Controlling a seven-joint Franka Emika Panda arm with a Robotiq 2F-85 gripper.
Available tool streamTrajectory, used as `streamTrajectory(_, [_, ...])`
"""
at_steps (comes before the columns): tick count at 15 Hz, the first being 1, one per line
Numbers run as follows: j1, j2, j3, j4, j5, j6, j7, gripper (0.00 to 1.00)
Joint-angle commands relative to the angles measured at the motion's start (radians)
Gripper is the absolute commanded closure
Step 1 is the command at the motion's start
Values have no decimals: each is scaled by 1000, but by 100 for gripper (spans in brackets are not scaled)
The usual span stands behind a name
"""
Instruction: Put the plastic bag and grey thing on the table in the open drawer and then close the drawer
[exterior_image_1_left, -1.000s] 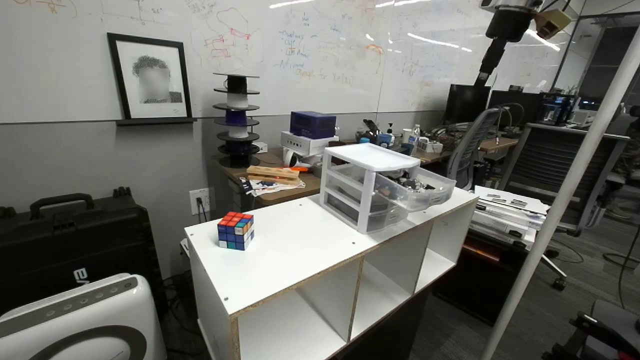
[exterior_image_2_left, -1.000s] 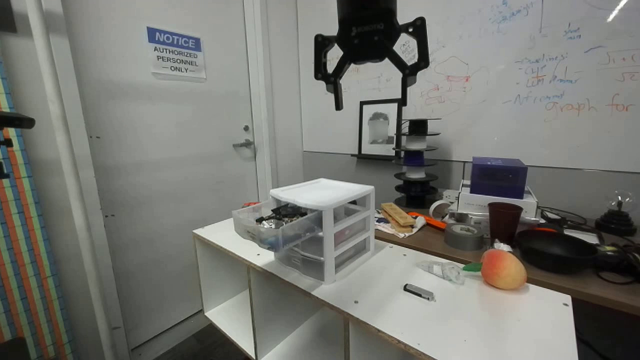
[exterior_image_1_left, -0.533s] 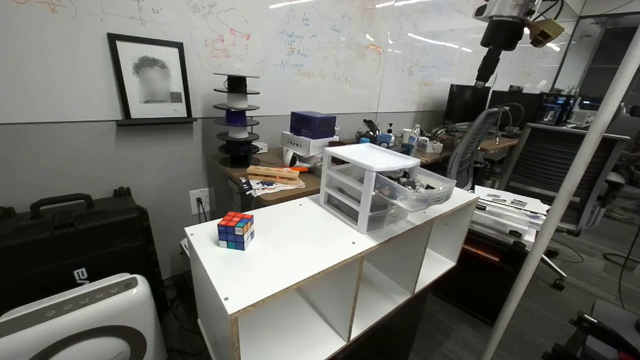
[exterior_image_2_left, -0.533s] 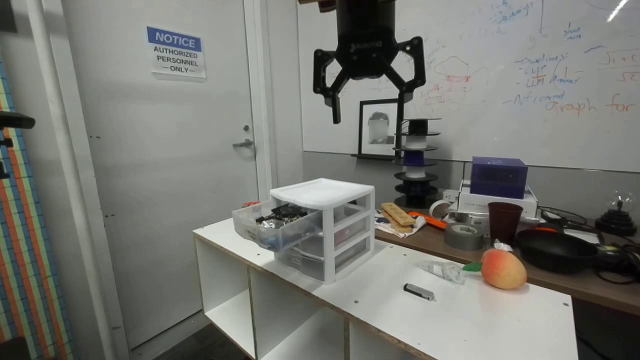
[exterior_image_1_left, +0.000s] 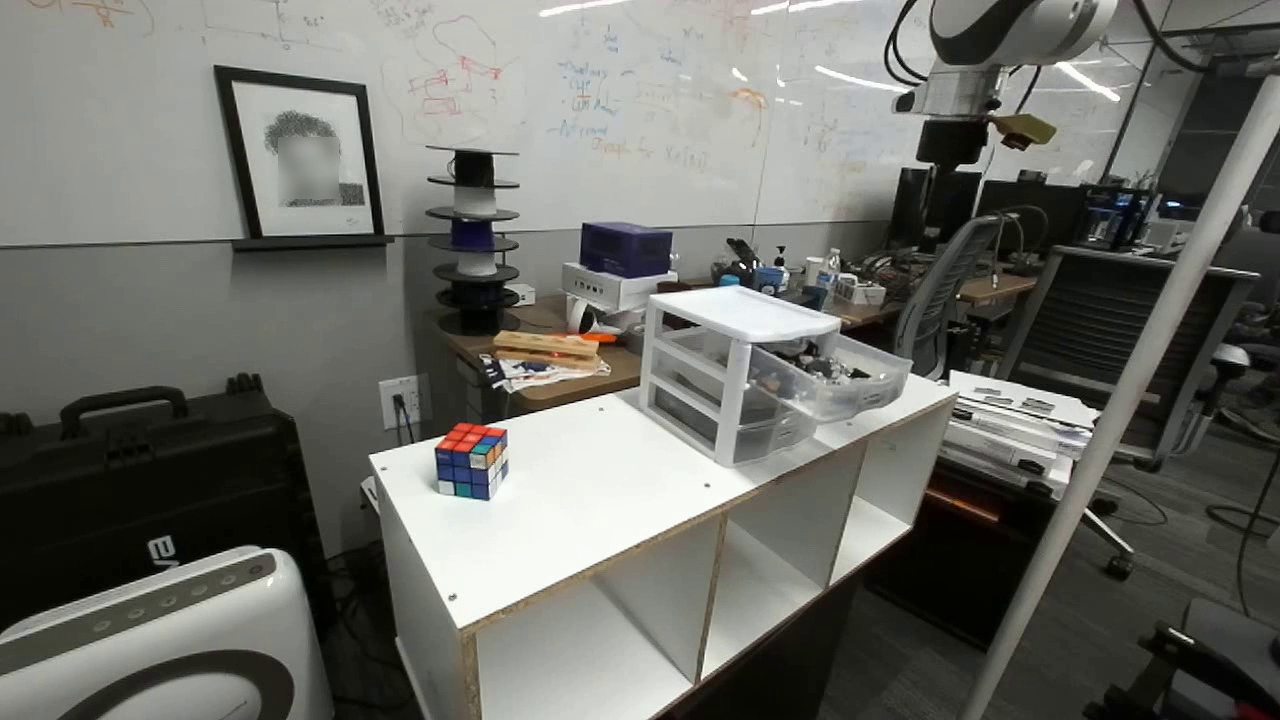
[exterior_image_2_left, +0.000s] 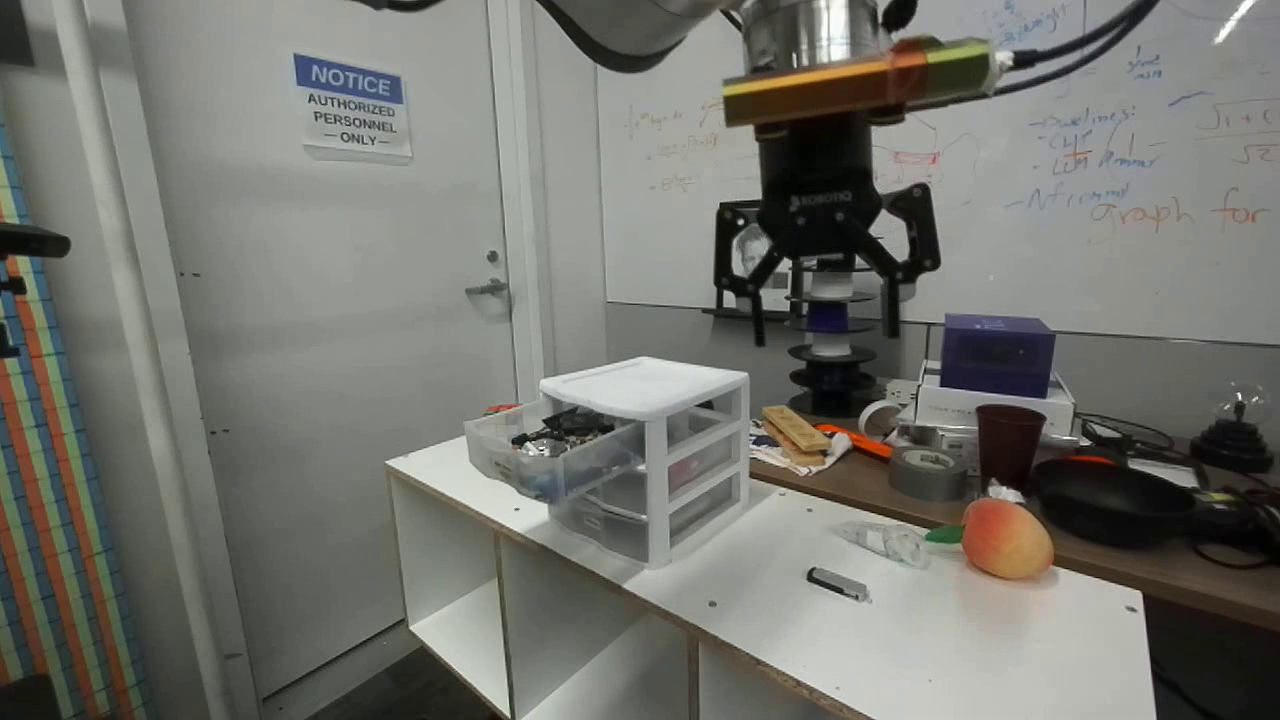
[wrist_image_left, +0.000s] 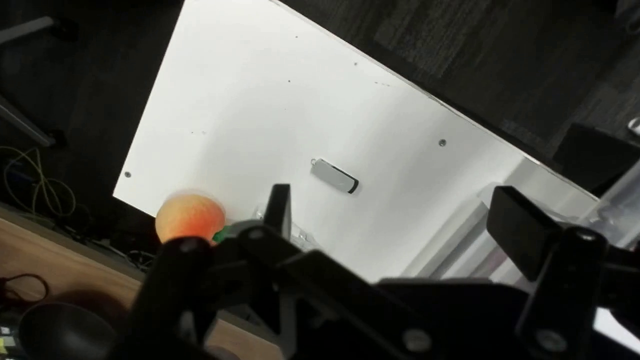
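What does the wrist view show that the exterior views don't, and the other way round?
Only the wrist view: a looped yellowish cable.
Both exterior views only: the whiteboard, purple box and stack of spools.
Shared by all: white table, drawer chest and open gripper. Also shared, in an exterior view: the grey thing, plastic bag and fruit.

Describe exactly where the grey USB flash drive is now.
In an exterior view, the grey USB flash drive lies on the white table, right of the plastic drawer chest, just in front of the clear plastic bag.
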Motion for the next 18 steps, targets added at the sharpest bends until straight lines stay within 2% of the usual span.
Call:
streamTrajectory(1, [-59,212,51,237,-54,-26,-161,0])
streamTrajectory(6, [-86,443,118,459,-100,-46,-364,0])
streamTrajectory(9, [-92,534,146,550,-110,-48,-504,0])
streamTrajectory(12, [-93,549,151,544,-135,-40,-653,0])
streamTrajectory(15, [-88,516,140,483,-174,5,-788,0])
streamTrajectory(18, [-75,480,129,409,-195,68,-815,0])
